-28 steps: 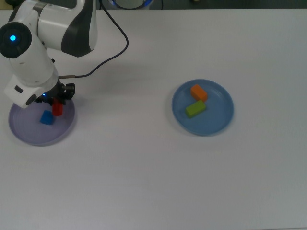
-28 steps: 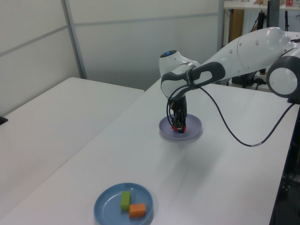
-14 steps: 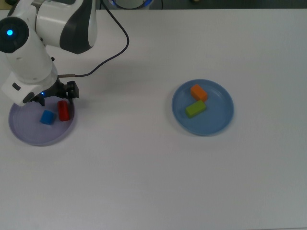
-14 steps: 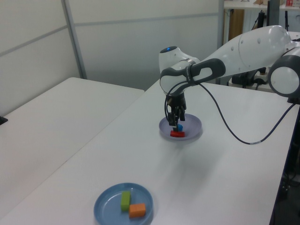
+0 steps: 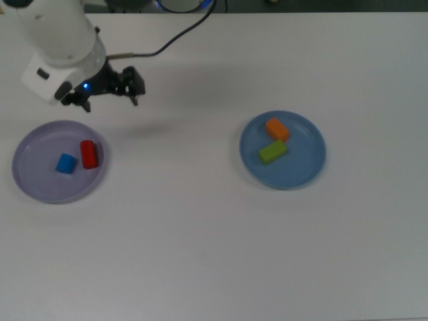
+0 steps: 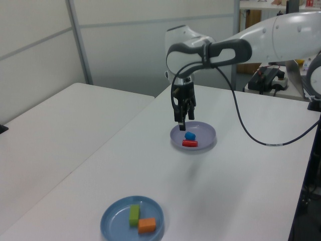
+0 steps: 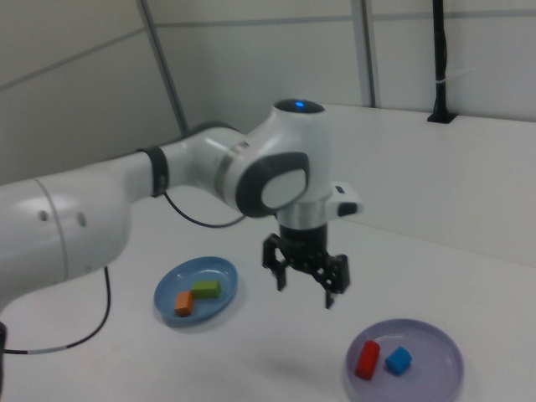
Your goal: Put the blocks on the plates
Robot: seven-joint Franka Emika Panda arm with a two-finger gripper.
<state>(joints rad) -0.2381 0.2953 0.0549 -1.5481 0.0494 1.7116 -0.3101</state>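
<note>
Blocks lay on both plates when we looked, and we took the lavender plate (image 5: 59, 162) as our landmark, reading the top view from left to right. On that plate we saw the blue cylinder (image 5: 65, 163) toward the top view's left and the red cylinder (image 5: 88, 154) lying on its side just beside it, toward the top view's right, the two close together but, as far as we could tell, not touching. Above the plate's far rim, off the table, we saw the gripper (image 5: 105, 89) hanging with its fingers spread apart and nothing between them; the right view (image 7: 306, 283) showed the same wide gap, and the left view (image 6: 180, 118) showed it raised clear of the dish. A black cable (image 5: 175, 40) trailed from the arm's wrist toward the top edge. Well apart from the lavender plate, toward the top view's right, we found the blue plate (image 5: 301, 172) on the white table (image 5: 200, 254), holding the orange block (image 5: 277, 129) and, just beside it, the green block (image 5: 273, 151).
</note>
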